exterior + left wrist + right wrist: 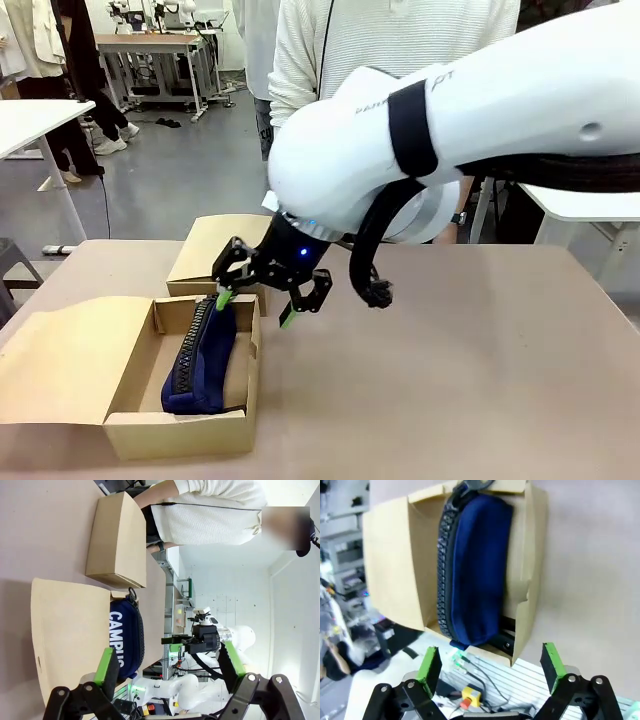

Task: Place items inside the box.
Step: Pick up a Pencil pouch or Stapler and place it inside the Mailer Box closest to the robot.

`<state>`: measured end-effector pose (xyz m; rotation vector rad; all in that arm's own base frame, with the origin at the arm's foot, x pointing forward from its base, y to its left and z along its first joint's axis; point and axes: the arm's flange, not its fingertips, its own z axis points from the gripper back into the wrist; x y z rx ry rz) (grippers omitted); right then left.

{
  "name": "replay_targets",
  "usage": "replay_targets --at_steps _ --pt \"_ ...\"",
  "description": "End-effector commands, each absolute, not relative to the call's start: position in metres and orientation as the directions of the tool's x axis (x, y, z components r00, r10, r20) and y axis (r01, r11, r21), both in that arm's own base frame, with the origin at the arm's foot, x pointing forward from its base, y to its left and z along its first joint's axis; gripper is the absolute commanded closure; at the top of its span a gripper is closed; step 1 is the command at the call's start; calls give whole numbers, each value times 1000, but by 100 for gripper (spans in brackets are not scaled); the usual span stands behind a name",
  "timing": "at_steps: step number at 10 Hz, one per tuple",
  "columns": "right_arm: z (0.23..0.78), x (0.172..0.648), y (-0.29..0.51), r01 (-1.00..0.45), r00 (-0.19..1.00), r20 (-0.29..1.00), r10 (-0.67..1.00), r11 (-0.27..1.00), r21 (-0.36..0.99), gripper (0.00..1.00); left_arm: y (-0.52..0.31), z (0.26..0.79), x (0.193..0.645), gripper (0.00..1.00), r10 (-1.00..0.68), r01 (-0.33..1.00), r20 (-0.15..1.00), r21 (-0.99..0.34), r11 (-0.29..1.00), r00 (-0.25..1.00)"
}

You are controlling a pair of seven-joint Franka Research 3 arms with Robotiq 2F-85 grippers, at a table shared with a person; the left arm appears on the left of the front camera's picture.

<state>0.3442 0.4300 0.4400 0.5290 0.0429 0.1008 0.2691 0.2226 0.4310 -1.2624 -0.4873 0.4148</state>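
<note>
The right arm's black pincer [262, 303] hung wide and empty just above the open cardboard box [130, 428] on the brown worktop [450, 380]. The navy zip pencil pouch [203, 365] lay inside, wedged on edge with its zip up, apparently fitting the narrow space.

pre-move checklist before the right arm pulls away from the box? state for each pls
1. Right gripper open, holding nothing: ok.
2. Navy pouch inside open box: ok.
3. Pouch flat: not ok, it stands on edge near the middle of the box, zipper up.
4. Fingertips clear of pouch: cannot tell, left pad sits close to the zipper end.
5. Closed box behind, clear of gripper: ok.
6. Left gripper open, empty: ok.
</note>
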Motion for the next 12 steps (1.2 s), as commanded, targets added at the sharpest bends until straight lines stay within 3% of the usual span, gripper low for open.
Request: replay_targets --at_steps 1,2,5,7,9,11,12 --pt "464 347 346 24 999 11 -40 777 629 0 223 432 268 0 546 -5 137 -968 251 827" --pt "475 349 287 56 998 -9 -68 731 681 0 223 432 268 0 546 -5 137 -968 251 827" --pt "463 342 120 199 975 -135 -176 424 883 0 223 432 268 0 546 -5 137 -968 251 827" --pt "425 335 36 223 973 -210 -101 143 964 0 223 432 268 0 546 -5 137 -968 251 827" --pt "383 307 -14 87 987 -87 -138 -6 996 0 223 432 268 0 546 -5 137 -968 251 827" --pt "348 290 -14 91 983 -75 -166 90 992 0 223 432 268 0 546 -5 137 -968 251 827" --pt "341 297 10 116 985 -75 -157 270 956 0 223 432 268 0 546 -5 137 -968 251 827"
